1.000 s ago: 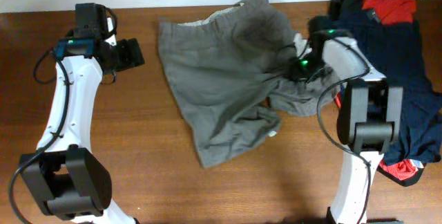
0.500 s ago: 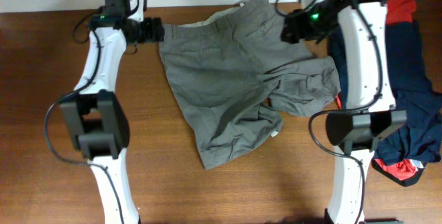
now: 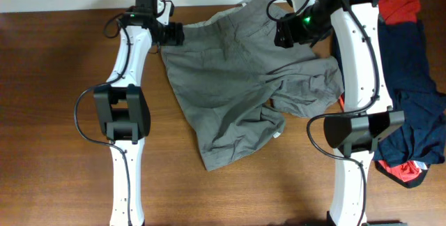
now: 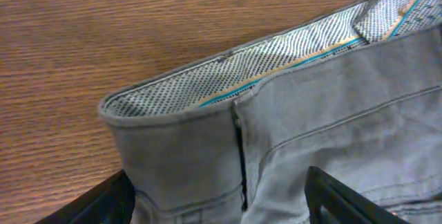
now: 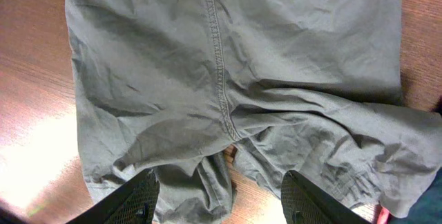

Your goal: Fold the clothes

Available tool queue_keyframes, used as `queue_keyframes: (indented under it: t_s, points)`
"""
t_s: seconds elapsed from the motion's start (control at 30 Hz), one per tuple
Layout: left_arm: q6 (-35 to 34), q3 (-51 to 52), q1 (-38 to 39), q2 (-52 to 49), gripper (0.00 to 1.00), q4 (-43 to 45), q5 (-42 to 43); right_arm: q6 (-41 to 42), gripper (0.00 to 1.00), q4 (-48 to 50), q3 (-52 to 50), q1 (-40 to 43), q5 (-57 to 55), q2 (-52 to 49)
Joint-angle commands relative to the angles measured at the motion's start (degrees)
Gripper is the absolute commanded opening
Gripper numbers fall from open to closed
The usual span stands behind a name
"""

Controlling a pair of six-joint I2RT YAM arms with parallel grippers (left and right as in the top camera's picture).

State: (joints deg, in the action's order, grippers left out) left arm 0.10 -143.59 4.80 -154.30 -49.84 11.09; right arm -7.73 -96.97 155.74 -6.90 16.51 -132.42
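Shorts (image 3: 237, 86): the left gripper (image 4: 221, 196), spread wide, straddles one corner of their waistband (image 4: 228, 79) (nothing pinched). The right gripper (image 3: 287, 32), only partly open and empty, hovers over the opposite end. Long axis runs far-to-near, waistband far, legs pointing near, navy heap (image 3: 411, 79) touching their right side.

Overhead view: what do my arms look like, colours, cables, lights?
The left arm and right arm have white links, black joints and black cable loops. Green lights glow near the right wrist. The left claw and right claw are black.
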Motion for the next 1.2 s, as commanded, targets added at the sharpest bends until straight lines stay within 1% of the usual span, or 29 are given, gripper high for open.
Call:
queue_keyframes:
  t_s: [0.0,0.07,0.1,0.13,0.23,0.27,0.3,0.37,0.47,0.5,0.6,0.63,0.7,0.77,0.83,0.93,1.1,1.17]
  points:
    - [0.5,-1.2,0.8,-2.4,0.64,0.3,-2.6,-0.4,0.62,-0.3,0.9,0.3,-0.7,0.4]
    - [-0.6,-1.2,0.8,-2.6,0.39,0.1,-2.6,-0.4,0.62,-0.3,0.9,0.3,-0.7,0.4]
    - [-1.5,-1.4,0.8,-2.5,0.12,0.1,-3.2,-0.4,0.62,-0.3,0.9,0.3,-0.7,0.4]
    - [-3.6,-1.9,0.7,-2.4,0.02,-0.6,-4.5,-0.4,0.62,-0.3,0.9,0.2,-0.7,0.4]
    - [-7.6,-5.7,-0.5,-2.2,0.00,-6.6,-6.8,0.3,0.62,-0.3,0.9,0.2,-0.6,0.4]
    - [-9.3,-7.5,-1.2,-2.1,0.00,-9.9,-7.4,0.8,0.62,-0.3,0.9,0.2,-0.5,0.4]
    - [-11.5,-10.4,-2.6,-2.0,0.00,-14.9,-7.5,0.9,0.62,-0.3,0.9,0.2,-0.4,0.4]
    - [-13.7,-13.8,-4.2,-1.9,0.00,-21.0,-7.5,1.1,0.62,-0.3,0.9,0.2,-0.2,0.4]
    - [-14.4,-18.6,-7.1,-1.9,0.00,-31.2,-7.5,1.1,0.62,-0.3,0.9,0.1,1.4,0.3]
    - [-14.4,-20.2,-8.3,-1.9,0.01,-36.2,-7.5,1.1,0.62,-0.3,0.9,0.1,1.9,0.3]
    - [-14.4,-21.4,-10.4,-1.9,0.01,-46.6,-7.5,1.1,0.62,-0.3,0.9,-0.2,1.9,0.3]
    - [-12.9,-21.2,-11.2,-1.9,0.00,-46.9,-6.8,1.1,0.62,-0.3,0.9,-0.6,1.9,0.2]
    - [-8.6,-20.5,-11.9,-1.9,0.00,-46.9,-0.2,1.1,0.62,-0.3,0.9,-1.0,1.9,0.1]
    - [-7.9,-20.5,-12.1,-1.9,0.00,-46.9,7.3,1.1,0.62,-0.3,0.3,-1.7,1.9,0.0]
    - [-7.8,-20.5,-12.0,-1.8,0.00,-46.9,9.8,1.1,0.62,-0.4,-0.6,-2.1,1.9,0.0]
    - [-6.2,-20.5,-11.9,-0.6,0.00,-46.9,9.0,1.4,0.60,-0.4,-2.4,-2.2,1.9,0.0]
    - [-6.2,-20.2,-11.0,6.1,0.00,-46.9,2.7,2.2,0.60,-0.4,-2.6,-2.2,1.9,0.0]
    - [-6.2,-18.4,-10.4,9.2,0.00,-46.9,-0.9,2.2,0.60,-0.4,-2.6,-2.2,1.9,0.0]
